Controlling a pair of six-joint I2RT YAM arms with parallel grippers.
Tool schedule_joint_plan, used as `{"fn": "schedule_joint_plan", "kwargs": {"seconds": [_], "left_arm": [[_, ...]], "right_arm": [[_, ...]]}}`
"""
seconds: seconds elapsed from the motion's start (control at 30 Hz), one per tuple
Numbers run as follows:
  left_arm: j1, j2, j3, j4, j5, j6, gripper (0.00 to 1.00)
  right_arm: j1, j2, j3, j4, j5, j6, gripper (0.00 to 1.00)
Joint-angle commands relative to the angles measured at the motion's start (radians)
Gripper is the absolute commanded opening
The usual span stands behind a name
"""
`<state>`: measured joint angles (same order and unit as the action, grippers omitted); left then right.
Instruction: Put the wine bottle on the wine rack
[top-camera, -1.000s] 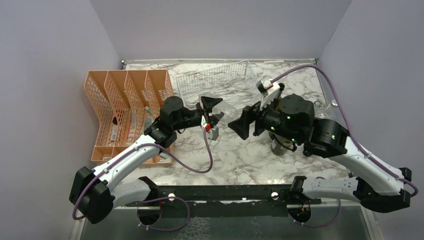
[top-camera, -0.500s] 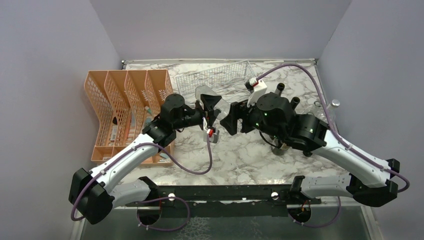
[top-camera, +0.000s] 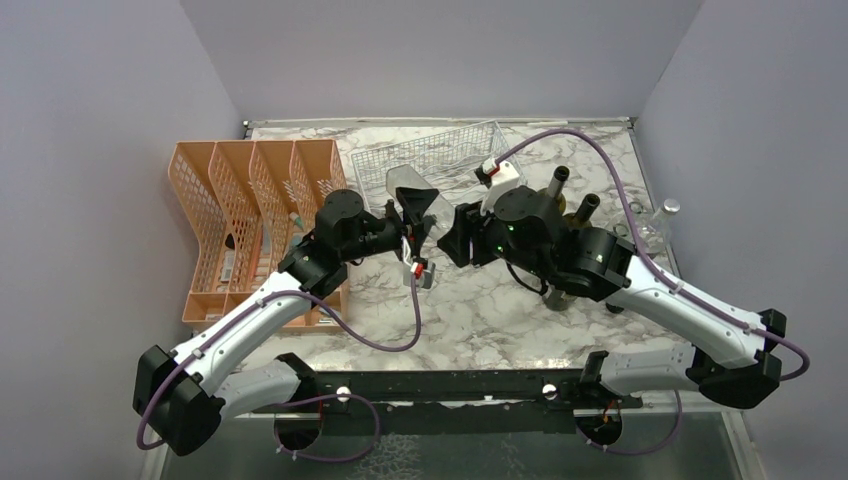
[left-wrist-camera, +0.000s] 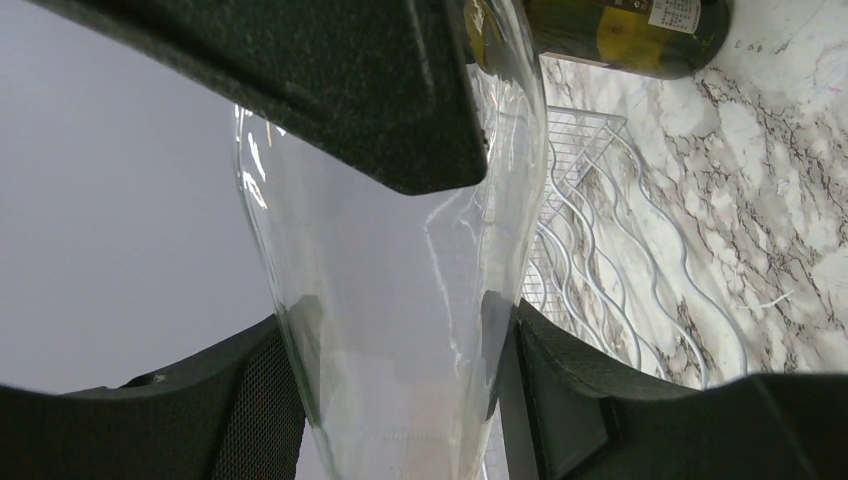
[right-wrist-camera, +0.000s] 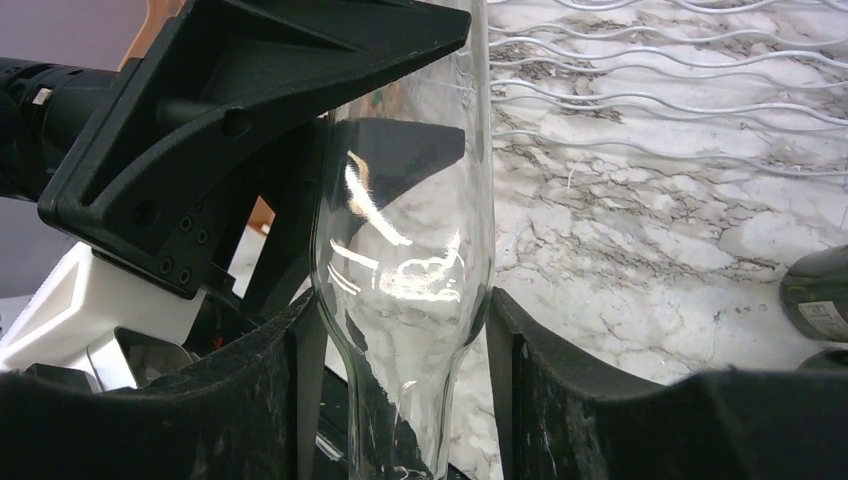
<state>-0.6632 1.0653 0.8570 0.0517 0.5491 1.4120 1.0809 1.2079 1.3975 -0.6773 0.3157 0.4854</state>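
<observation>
Bottle: clear wine bottle (left-wrist-camera: 390, 250) is up off the table (top-camera: 500, 310), mid-air btwn both arms, just in front of the wine rack (top-camera: 430, 160).
L jaws: left gripper (left-wrist-camera: 395, 420) is clamped on the glass, a finger tight to each side.
R jaws: right gripper (right-wrist-camera: 400, 400) sits snug vs the glass on both sides near the narrow end. You've got it gripped too, by the look of it.
Done: bottle lifted and now in a two-arm hold, prob a handover.
Left: one arm must let go, then you carry it back and lay it in a cradle. No bottle in the rack yet.
Progress: roughly halfway, I'd say.
Top view only: shows you both arms meeting mid-table, the rack behind them, the orange organiser (top-camera: 250, 200) to the left, and two dark bottles (top-camera: 557, 178) upright behind the R arm.
L wrist only: rack's wavy wires just past the glass, plus a labelled dark bottle.
R wrist only: the L gripper's fingers further along the same bottle.
Hidden: top view can't show you jaw contact.
</observation>
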Motion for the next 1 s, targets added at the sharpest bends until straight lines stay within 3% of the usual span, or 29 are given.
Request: {"fn": "schedule_joint_plan", "kwargs": {"seconds": [0.0,0.07,0.1,0.13,0.17,0.53,0.83,0.97], "left_arm": [[-0.015,-0.027,0.025,0.071,0.028,0.010,0.25],[-0.017,-0.025,0.020,0.080,0.024,0.001,0.41],[-0.016,-0.026,0.014,0.092,0.020,-0.007,0.51],[-0.016,-0.027,0.005,0.105,0.015,-0.009,0.90],[-0.016,-0.030,-0.006,0.119,0.008,-0.007,0.99],[-0.016,-0.109,-0.116,0.211,-0.020,-0.172,0.99],[-0.016,-0.134,-0.178,0.188,-0.008,-0.300,0.99],[-0.016,-0.093,-0.194,0.173,0.086,-0.419,0.99]], "right_arm": [[0.006,-0.030,-0.042,0.129,0.027,-0.017,0.19],[0.007,-0.041,-0.053,0.145,0.043,-0.032,0.04],[0.006,-0.045,-0.056,0.148,0.052,-0.038,0.01],[0.006,-0.050,-0.060,0.152,0.064,-0.041,0.01],[0.006,-0.058,-0.066,0.159,0.076,-0.044,0.01],[0.006,-0.153,-0.179,0.227,0.214,-0.062,0.01],[0.006,-0.207,-0.280,0.316,0.184,-0.086,0.01],[0.006,-0.213,-0.273,0.309,0.150,-0.071,0.01]]}}
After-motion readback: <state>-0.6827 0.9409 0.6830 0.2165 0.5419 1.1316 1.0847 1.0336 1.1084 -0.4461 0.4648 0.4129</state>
